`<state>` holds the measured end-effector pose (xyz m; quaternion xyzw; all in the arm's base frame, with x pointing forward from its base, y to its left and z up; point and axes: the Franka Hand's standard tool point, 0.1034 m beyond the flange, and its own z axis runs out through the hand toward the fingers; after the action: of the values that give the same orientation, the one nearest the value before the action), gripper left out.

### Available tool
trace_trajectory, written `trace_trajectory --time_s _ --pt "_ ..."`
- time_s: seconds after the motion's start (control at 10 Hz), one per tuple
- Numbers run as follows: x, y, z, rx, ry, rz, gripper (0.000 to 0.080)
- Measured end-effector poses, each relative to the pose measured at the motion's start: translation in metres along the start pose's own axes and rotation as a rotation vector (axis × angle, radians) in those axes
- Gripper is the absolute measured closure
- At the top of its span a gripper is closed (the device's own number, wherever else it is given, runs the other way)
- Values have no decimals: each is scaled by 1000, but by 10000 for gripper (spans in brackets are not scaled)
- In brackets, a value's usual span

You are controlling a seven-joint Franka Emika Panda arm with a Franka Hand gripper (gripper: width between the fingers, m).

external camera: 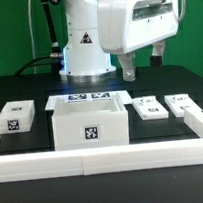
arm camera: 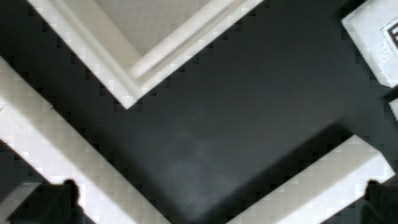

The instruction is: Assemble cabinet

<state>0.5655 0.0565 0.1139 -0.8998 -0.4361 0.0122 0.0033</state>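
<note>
Well clear of cabinet [external camera: 67, 133] rim, tool [external camera: 142, 61] hovers.

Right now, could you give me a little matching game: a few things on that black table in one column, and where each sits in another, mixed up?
Things:
1 cabinet
2 hand
3 marker board
4 white rail

Places or states:
A on the table, just in front of the cabinet
B raised off the table, open and empty
C mid-table, open side up
D flat on the table, just behind the cabinet

Pairs: 1-C, 2-B, 3-D, 4-A
</note>
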Motion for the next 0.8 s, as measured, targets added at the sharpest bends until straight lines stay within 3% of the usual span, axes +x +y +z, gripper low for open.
trace_trajectory --time_s 0.8 --pt "0 0 0 0 0 0 1"
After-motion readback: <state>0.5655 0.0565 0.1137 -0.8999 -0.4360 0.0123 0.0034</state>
